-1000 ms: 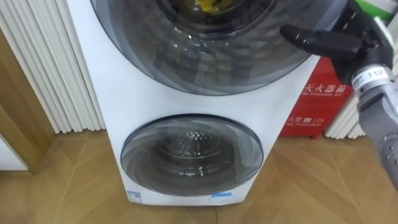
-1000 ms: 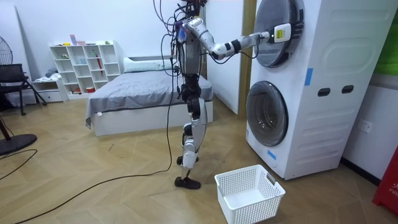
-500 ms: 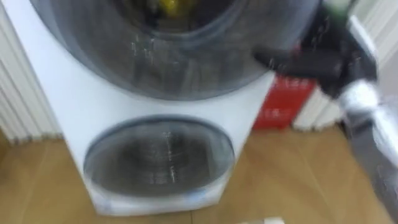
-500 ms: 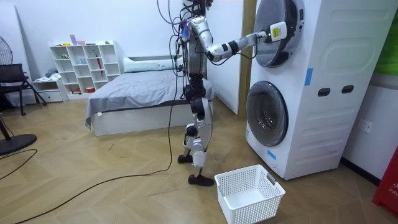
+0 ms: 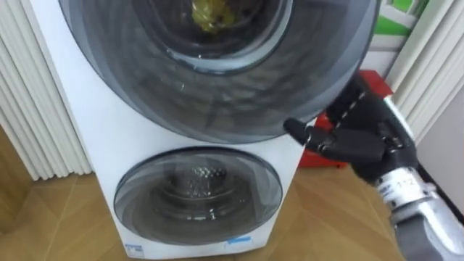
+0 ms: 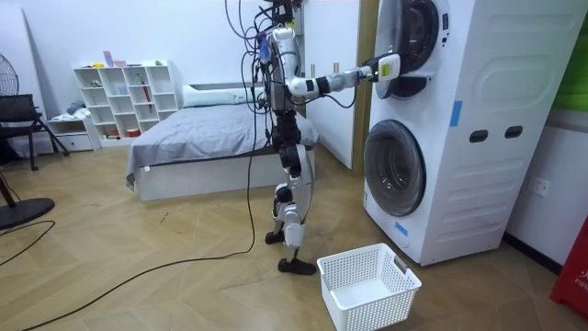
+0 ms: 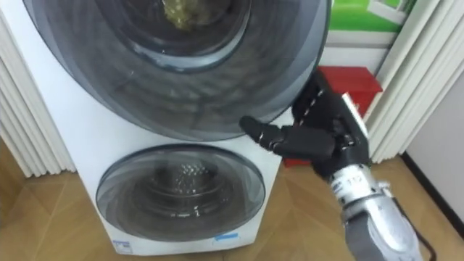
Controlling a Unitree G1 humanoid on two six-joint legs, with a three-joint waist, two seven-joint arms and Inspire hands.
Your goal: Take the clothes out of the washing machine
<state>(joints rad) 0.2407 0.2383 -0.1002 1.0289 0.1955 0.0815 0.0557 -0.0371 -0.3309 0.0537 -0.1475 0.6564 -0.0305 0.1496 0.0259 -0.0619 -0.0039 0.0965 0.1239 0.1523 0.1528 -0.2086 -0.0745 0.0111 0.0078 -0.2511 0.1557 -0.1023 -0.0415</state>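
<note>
A white stacked washing machine point(image 5: 94, 123) stands right in front of me. Its upper round door point(image 5: 217, 80) has grey glass, and a yellow-green piece of clothing point(image 5: 210, 11) shows behind it in the drum. My right hand point(image 5: 359, 141) is at that door's lower right rim, thumb across the front and fingers curled behind the edge. In the room view the right hand point(image 6: 387, 67) holds the upper door point(image 6: 407, 55), which stands slightly swung out from the machine.
The lower door point(image 5: 197, 194) is closed. A red box point(image 5: 373, 80) stands on the floor to the machine's right, white ribbed panels point(image 5: 36, 109) to its left. A white laundry basket point(image 6: 367, 287) sits on the wooden floor beside my feet. A bed point(image 6: 202, 142) lies behind me.
My right hand has slid down the upper door's right rim and closed on it, and the door has swung out a little. I shifted my feet, and the eye views moved.
</note>
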